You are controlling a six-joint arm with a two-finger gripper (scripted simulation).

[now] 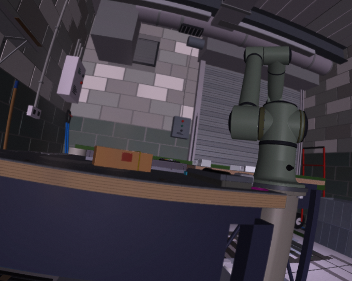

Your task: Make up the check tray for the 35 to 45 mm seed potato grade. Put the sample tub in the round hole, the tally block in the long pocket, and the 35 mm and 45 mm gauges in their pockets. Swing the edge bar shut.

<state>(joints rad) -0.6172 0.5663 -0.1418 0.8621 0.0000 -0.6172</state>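
Observation:
A flat grey tray (234, 180) lies on the dark table top just left of the arm's base (280, 144), seen almost edge-on from below table height. A second grey flat piece (169, 166) lies further left, behind a brown box. A small magenta thing (259, 188) shows at the table edge by the base. My gripper is hidden behind the arm's body, and so is whatever it holds. The tub, the tally block, the gauges and the edge bar cannot be made out from this low angle.
A brown cardboard box (122, 158) with a red square stands on the table left of the trays. The table's wooden rim (131, 184) curves across the near side. A red hand truck (313, 176) stands behind the arm on the right.

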